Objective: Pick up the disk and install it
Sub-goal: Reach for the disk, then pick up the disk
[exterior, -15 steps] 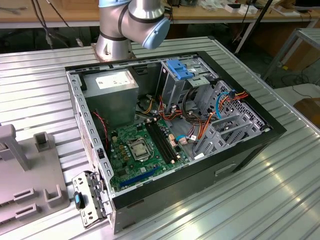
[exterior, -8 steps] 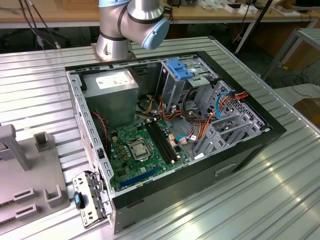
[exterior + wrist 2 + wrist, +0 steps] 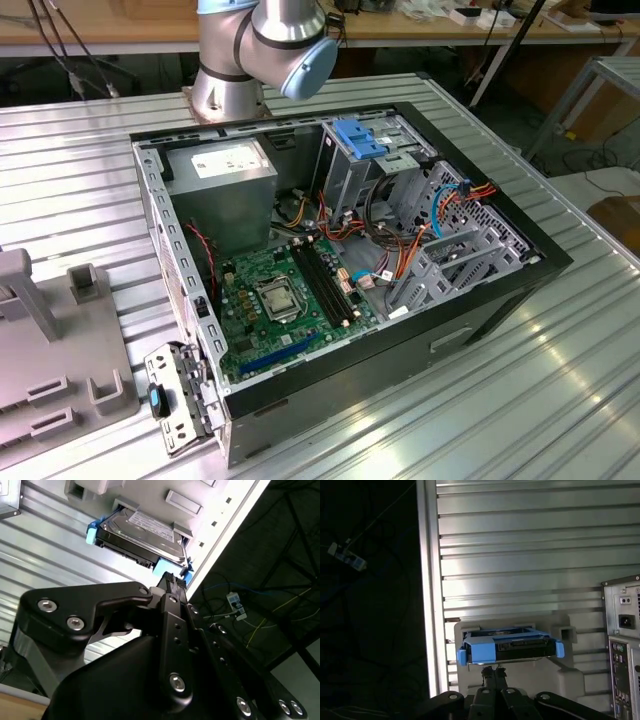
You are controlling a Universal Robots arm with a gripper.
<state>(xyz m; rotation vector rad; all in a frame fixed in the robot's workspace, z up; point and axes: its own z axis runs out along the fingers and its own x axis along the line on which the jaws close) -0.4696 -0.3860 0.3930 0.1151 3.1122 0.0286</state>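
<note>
- Grey metal forms the flat rectangular hard drive, the disk [image 3: 512, 647] [image 3: 142, 532]. A bright blue plastic carrier rail frames it. In both wrist views it stands on edge in a pale grey moulded plastic cradle [image 3: 560, 675] [image 3: 150, 495].
- The cradle rests on the ribbed aluminium counter [image 3: 520, 555] [image 3: 50, 545], close to the counter's edge.
- The black metal claw [image 3: 493, 672] [image 3: 170, 582] hovers some way above the disk. Its fingers are narrow, drawn together, with nothing held between them.
- In the first wrist view, the grey rear panel of a computer tower [image 3: 622, 630] stands near the cradle.
- In the exterior view, the opened tower [image 3: 450, 330] lies on its side at the centre. The silver-and-blue robot arm [image 3: 265, 45] is at twelve o'clock and the same grey plastic cradle [image 3: 50, 350] at eight o'clock.
</note>
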